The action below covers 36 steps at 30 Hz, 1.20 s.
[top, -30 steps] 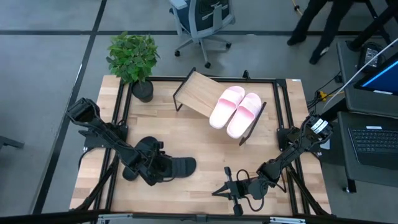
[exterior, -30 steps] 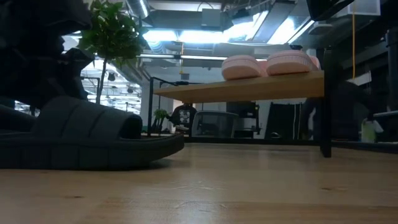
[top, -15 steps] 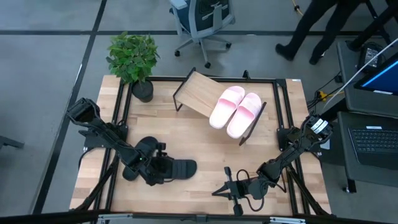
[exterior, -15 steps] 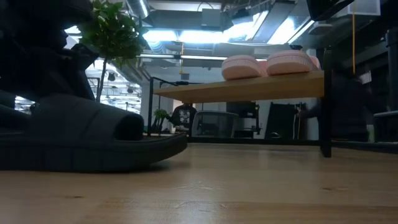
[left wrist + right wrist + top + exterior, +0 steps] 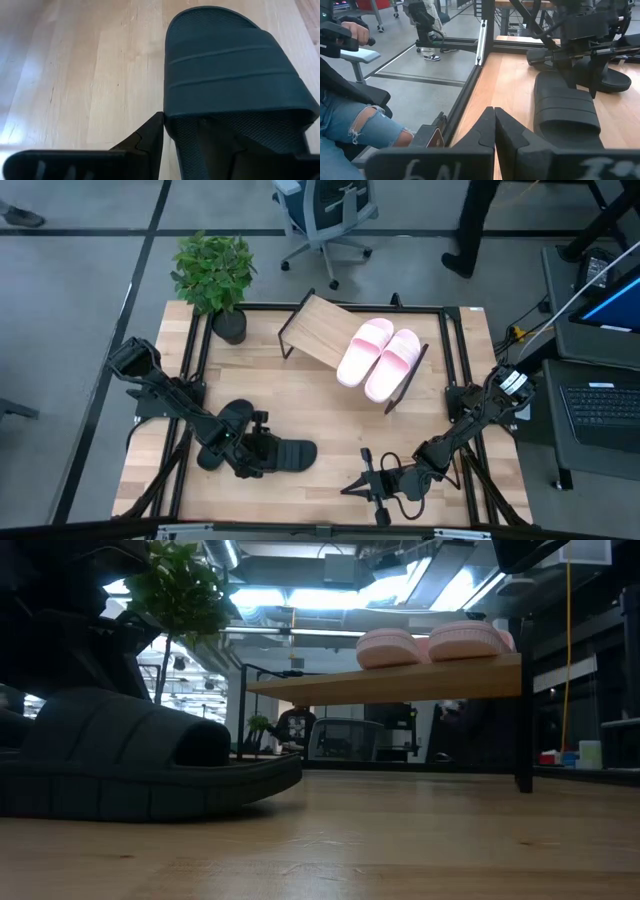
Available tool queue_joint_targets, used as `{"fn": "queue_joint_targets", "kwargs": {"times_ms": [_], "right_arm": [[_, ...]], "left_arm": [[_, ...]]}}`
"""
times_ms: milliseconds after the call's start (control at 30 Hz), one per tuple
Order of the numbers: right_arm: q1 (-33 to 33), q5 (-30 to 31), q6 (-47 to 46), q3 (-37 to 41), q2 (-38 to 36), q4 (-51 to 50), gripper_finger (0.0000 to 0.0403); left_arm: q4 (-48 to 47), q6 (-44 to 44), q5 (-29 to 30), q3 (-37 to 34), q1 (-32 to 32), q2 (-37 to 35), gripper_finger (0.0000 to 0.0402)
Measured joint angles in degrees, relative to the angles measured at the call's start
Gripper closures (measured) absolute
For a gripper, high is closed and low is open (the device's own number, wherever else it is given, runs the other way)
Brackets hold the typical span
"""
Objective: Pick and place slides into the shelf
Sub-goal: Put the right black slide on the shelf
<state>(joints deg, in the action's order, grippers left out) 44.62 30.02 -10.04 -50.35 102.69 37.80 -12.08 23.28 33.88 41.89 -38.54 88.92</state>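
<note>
Two pale pink slides (image 5: 380,358) lie side by side on the slanted shelf (image 5: 315,330), whose left half is bare; the low view shows them on the board too (image 5: 430,645). One black slide (image 5: 290,452) lies on the table near its near-left part, strap up, sole on the wood. A second black slide (image 5: 225,423) lies just left of it, partly under my left arm. My left gripper (image 5: 255,452) is at the first black slide's heel end, part open. My right gripper (image 5: 352,488) rests shut near the near edge, right of that slide. My left gripper is astride the side rim of the black slide's heel part (image 5: 167,125), not yet holding it. One finger (image 5: 150,135) is outside the rim and the other (image 5: 220,142) is over the footbed, with the edge between them. The fingers lie along the slide, coming from its heel end. The slide's sole (image 5: 150,805) rests on the table.
A potted plant (image 5: 212,275) stands at the far-left corner. A black rail frame (image 5: 455,360) runs around the tabletop. Bare wood lies between the black slides and the shelf. A seated person's knee (image 5: 355,125) shows beyond the table's edge.
My left gripper and the black slide it touches have shifted a little toward the table's near edge, the slide sliding along the wood. The right arm has kept still.
</note>
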Motion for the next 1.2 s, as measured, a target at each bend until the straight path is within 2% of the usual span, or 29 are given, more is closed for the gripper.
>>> {"fn": "queue_joint_targets", "kwargs": {"times_ms": [500, 600, 800, 1200], "right_arm": [[0.02, 0.00, 0.00, 0.00, 0.00, 0.00, 0.0399], [0.00, 0.00, 0.00, 0.00, 0.00, -0.01, 0.0399], [0.00, 0.00, 0.00, 0.00, 0.00, 0.00, 0.0399], [0.02, 0.00, 0.00, 0.00, 0.00, -0.01, 0.0399]], "left_arm": [[0.09, -1.41, -2.28, 0.02, 2.27, 0.00, 0.0298], [0.13, -1.41, -2.23, 0.02, 2.27, 0.00, 0.0315], [0.11, -1.22, -1.69, 0.02, 2.29, 0.00, 0.0391], [0.08, 0.16, -0.21, 0.02, 2.23, 0.00, 0.0399]]}}
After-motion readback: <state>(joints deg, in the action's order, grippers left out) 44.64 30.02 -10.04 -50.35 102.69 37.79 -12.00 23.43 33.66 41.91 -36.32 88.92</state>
